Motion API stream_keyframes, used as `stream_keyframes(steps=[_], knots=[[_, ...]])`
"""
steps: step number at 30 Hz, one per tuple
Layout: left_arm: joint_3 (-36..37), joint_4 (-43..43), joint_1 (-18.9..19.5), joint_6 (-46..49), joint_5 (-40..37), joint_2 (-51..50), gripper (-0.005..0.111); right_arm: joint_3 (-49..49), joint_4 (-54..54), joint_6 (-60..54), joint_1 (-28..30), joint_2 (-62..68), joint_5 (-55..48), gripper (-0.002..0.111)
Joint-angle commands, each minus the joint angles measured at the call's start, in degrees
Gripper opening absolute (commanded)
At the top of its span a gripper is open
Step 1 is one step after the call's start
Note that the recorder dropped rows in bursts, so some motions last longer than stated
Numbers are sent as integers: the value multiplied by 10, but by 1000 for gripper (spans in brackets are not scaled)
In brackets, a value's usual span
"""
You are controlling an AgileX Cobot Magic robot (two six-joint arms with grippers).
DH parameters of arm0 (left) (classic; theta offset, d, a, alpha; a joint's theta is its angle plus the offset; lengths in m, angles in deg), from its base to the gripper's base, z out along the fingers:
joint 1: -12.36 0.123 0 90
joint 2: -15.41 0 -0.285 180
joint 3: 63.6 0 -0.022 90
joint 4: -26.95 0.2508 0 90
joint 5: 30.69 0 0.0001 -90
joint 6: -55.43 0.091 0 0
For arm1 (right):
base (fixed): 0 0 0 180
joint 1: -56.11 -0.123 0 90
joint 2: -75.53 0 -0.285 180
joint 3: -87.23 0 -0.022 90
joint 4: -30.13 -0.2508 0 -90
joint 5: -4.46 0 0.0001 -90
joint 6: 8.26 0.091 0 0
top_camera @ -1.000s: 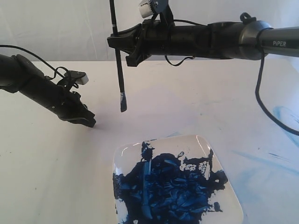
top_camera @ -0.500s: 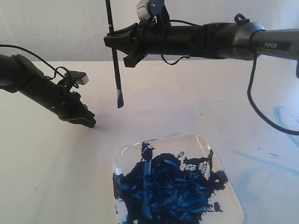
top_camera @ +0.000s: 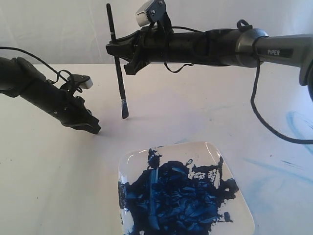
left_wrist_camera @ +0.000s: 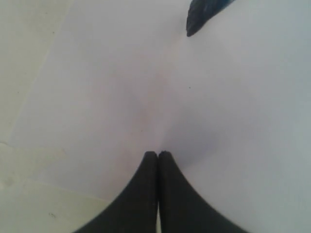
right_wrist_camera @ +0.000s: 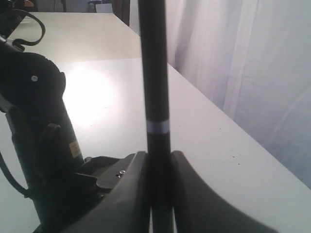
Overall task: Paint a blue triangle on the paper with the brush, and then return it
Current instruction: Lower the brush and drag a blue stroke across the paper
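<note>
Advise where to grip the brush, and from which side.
The brush hangs nearly upright, blue bristles down. Grip the upper part of the thin black handle, clear of the bristles, coming from the side with jaws across the shaft, as the right gripper does.

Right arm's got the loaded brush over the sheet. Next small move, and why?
Probably ease the right gripper straight down until the bristles meet the paper, then begin the first stroke. The brush hangs near upright in its grip, tip blue and seemingly just off the sheet; no triangle shows yet, and the shut left gripper rests on the paper.
</note>
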Motion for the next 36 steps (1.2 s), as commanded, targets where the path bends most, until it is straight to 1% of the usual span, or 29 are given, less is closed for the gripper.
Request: stream_keyframes(steps=[1,17,36], knots=[[-2,-5,-1,-3,-12,0,0,1,-2,2,0,-1,17,0],[-2,-5,-1,-3,-12,0,0,1,-2,-2,8,-1,93,0],[-2,-5,-1,-3,-11,0,0,1,-2,-3,65,-1,91,0]])
